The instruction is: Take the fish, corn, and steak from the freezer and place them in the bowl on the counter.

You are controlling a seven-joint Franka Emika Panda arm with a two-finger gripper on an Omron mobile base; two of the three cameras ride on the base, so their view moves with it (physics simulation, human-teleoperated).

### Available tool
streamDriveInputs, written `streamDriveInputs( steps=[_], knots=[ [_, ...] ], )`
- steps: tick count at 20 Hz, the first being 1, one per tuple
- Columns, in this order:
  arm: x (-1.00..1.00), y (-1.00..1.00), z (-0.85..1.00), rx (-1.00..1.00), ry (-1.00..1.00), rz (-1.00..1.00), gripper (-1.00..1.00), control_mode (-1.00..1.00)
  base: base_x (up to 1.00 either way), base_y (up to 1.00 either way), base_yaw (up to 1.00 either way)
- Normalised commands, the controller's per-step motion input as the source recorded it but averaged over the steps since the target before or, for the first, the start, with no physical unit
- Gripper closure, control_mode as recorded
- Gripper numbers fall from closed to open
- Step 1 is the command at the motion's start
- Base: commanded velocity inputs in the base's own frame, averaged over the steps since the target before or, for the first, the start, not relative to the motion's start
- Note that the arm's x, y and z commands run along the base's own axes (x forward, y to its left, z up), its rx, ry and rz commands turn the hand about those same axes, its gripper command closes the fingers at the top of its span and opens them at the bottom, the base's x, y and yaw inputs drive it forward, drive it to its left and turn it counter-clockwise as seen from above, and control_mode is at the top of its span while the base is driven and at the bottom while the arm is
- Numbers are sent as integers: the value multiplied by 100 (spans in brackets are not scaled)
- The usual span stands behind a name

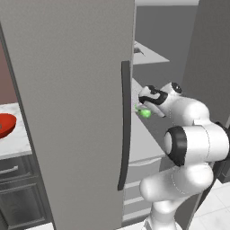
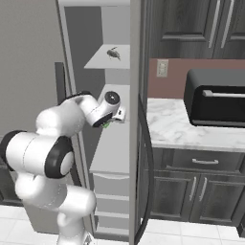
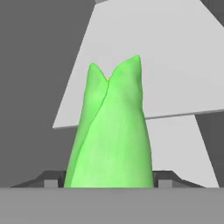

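The corn, a bright green husked cob, stands between my two fingertips. My gripper is shut on it inside the open freezer, just over the middle shelf. From the other side the corn shows as a green tip under the hand. A small dark item lies on the upper shelf; I cannot tell whether it is the fish or the steak. The red bowl sits on the marble counter at far left.
The freezer door with its long dark handle stands between the arm and the bowl. Pale drawers lie below the shelf. To the right, a black appliance rests on another marble counter under dark cabinets.
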Motion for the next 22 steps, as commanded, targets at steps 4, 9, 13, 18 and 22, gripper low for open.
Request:
streamDriveInputs(
  steps=[4, 9, 13, 18, 22],
  knots=[
    [-86, 0, 34, -2, 0, -7, 100, -100, 0, 0, 0],
    [-81, 0, 44, -7, 0, -7, 100, -100, 0, 0, 0],
    [-75, 0, 45, -7, 0, -11, 100, -100, 0, 0, 0],
    [-60, 0, 47, -7, 11, -12, 100, -100, 0, 0, 0],
    [-62, 0, 48, -8, 21, -13, 100, -100, 0, 0, 0]
  ],
)
